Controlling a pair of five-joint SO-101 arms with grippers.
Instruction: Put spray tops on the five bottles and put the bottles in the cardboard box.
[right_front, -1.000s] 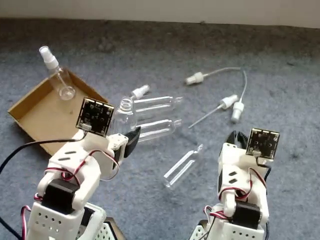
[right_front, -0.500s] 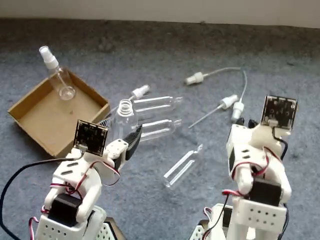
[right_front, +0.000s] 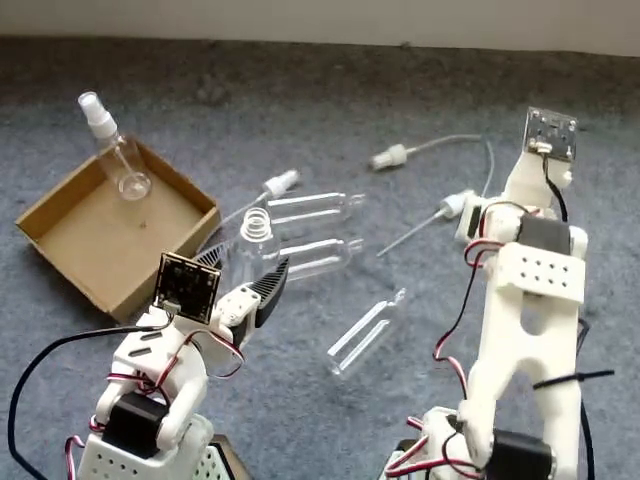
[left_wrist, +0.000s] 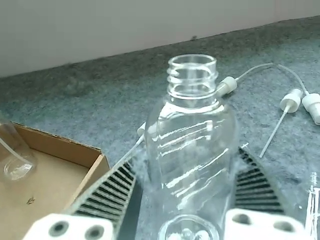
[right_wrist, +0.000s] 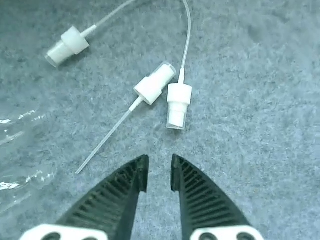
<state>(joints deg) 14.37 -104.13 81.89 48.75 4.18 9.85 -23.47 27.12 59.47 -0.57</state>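
The grey carpet (right_front: 400, 90) carried everything. On one side of it lay the cardboard box (right_front: 183, 183), and inside it a capped bottle (right_front: 120, 160) leaned on the far rim, so I judged that one bottle of the five was finished. The right arm (right_front: 530, 270) was stretched far out over the loose tops. The left gripper (left_wrist: 186, 170) was clamped around the body of an uncapped bottle (left_wrist: 192, 120) and held it upright, just beside the right corner of the box, with the threaded neck open upward. Three bare bottles (right_front: 312, 207) lay on their sides between the two arms. The right gripper (right_wrist: 159, 165) hung above the carpet with its fingers only a little apart and nothing between them. Just ahead of it were the nearest spray top (right_wrist: 177, 106) and a second spray top (right_wrist: 155, 84), close together and perhaps touching. A third spray top (right_wrist: 67, 44) lay farther off, and a fourth spray top (right_front: 282, 183) lay near the lying bottles. The step in hand seemed to be the capping of the second bottle. The next move probably called for the right gripper to open wider, come down on the head of one top and not on its thin tube, and then guide that tube into the waiting neck.
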